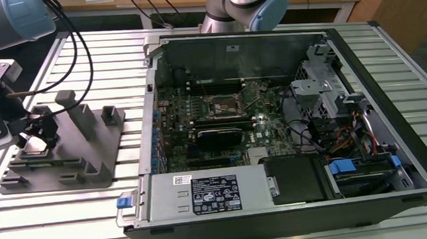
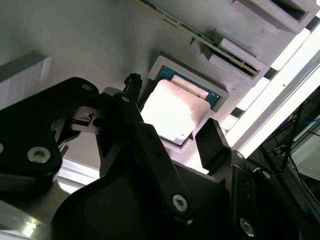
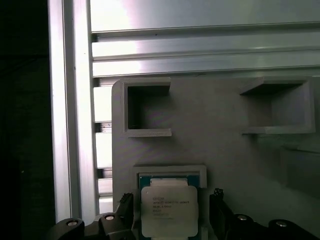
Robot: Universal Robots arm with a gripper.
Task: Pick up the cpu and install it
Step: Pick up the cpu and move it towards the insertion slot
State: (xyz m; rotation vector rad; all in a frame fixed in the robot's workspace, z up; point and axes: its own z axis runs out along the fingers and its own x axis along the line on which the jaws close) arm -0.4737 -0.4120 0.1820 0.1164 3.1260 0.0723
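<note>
Grey fixture [image 1: 91, 153] is set on the slatted table [image 1: 80, 214], by the edge at the exterior view's left. The cpu [image 3: 169, 210] is seated flat, silver lid up, in a square rimmed pocket [image 3: 169, 171] at the fixture's outer edge, next to the table's side rail. A green border is seen around the lid inside the pocket rim. Two open-sided recesses [image 3: 147, 110] are moulded into the same fixture further in from the pocket.

An open computer case [image 1: 413, 158] is laid on the table at the exterior view's right. Held in it are the motherboard [image 1: 176, 99], with the socket frame [image 1: 223, 104] near the board's middle, a power supply [image 1: 202, 194] along the near edge, and a drive cage [image 1: 318, 81] at the far corner.

The gripper [image 3: 172, 195] is positioned directly over the pocket. The jaws are spread just wider than the chip. One of the black fingers [image 2: 212, 142] is placed on each side of the cpu, and a thin gap is seen on both sides in the first wrist view. Nothing is clamped; the cpu is not lifted.
</note>
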